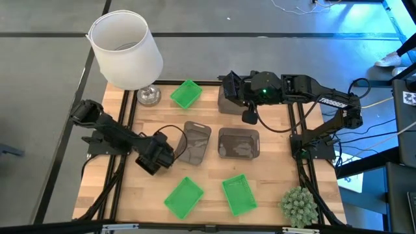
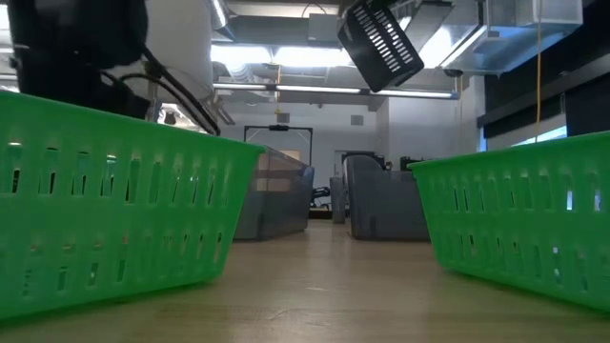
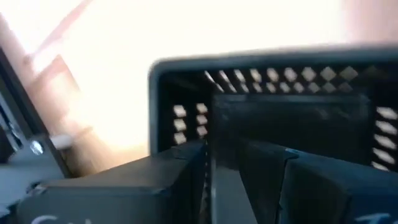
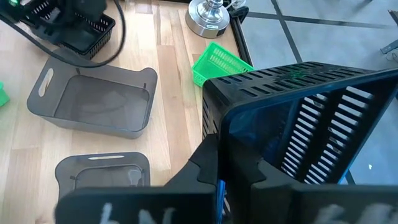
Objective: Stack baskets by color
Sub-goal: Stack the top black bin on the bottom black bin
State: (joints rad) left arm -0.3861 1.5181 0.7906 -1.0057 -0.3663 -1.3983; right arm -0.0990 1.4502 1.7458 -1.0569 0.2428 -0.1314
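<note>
Right hand [image 1: 229, 86] holds a black basket [image 4: 298, 118] aloft; left hand [image 1: 170, 153] is part open at another black basket [image 3: 273, 106]. Align rims squarely before nesting.

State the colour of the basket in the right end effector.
Black, slotted sides; the basket shows best in the right wrist view.

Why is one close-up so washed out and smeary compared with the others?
Left wrist view: the black basket sits so close it blurs, against blown-out background glare. Low view: the green baskets loom soft up front. High view: evenly lit, blue glow at its top right corner.
</note>
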